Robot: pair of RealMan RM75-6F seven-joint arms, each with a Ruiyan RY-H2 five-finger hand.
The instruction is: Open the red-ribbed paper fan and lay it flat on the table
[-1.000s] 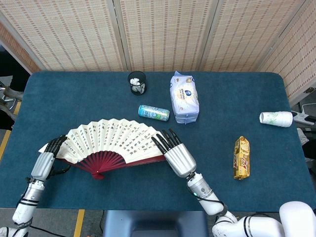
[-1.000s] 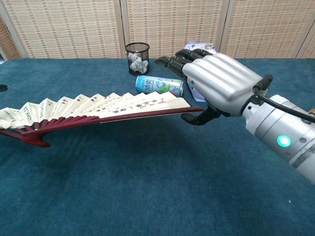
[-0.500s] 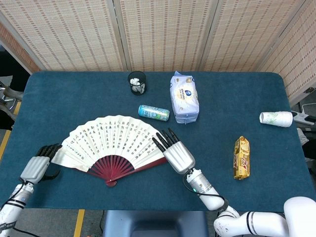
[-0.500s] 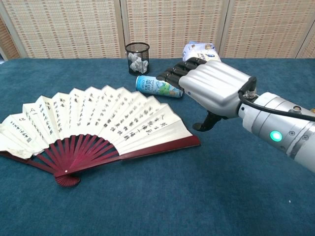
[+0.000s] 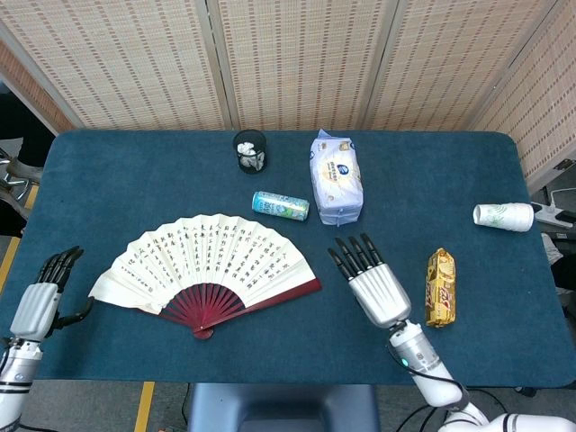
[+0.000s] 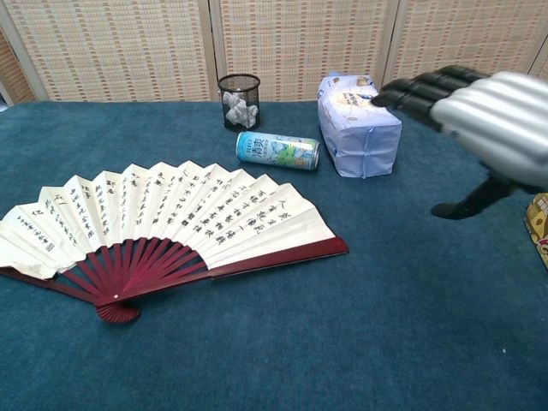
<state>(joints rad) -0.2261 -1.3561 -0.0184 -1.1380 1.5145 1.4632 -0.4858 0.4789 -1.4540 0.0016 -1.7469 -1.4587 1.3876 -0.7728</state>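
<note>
Fan [image 5: 209, 264] lies spread flat on the table [image 5: 432, 189] between my empty, straight-fingered left hand [image 5: 40, 301] and right hand [image 5: 373, 283]; it looks light and tearable, so I'd grip its stiff red ribs.

The paper fan [image 5: 209, 270] lies fully spread and flat on the table, its cream leaf covered in columns of dark writing, its dark red ribs converging at a pivot on the near edge. It rests untouched between the two sets of fingers: the left fingers [image 5: 59, 264] well off its left tip, the right fingers [image 5: 355, 255] just beyond its right outer rib.
</note>
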